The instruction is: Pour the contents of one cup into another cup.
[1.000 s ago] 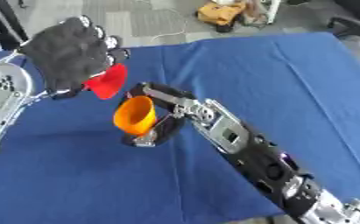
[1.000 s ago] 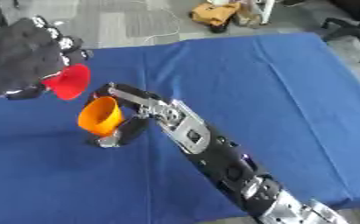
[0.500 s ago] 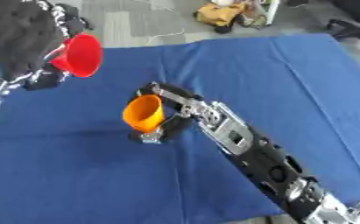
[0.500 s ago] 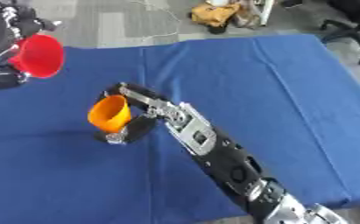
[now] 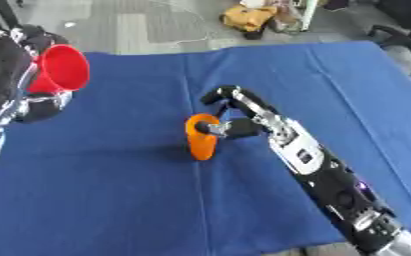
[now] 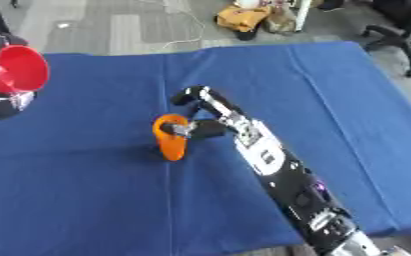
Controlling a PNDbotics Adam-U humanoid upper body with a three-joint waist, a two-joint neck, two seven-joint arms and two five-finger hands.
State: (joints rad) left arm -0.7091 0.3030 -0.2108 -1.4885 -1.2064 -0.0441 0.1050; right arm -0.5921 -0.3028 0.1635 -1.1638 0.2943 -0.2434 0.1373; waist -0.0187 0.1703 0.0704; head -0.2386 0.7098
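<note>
Right robot hand (image 5: 230, 112), mid-bench: fingers spread open above the orange cup (image 5: 201, 136), letting go of it, one digit still at the rim. Cup near upright, narrow base down, long axis close to vertical, mouth tipped slightly toward the robot's left. Base touching or just above the cloth; cannot tell which.

Left robot hand (image 5: 12, 75), at the view's left edge, raised over the bench: clenched round the red cup (image 5: 61, 69). Red cup lies on its side, long axis roughly horizontal, open mouth facing right toward the orange cup; the two cups well apart.

Bench (image 5: 331, 80) covered in blue cloth.
</note>
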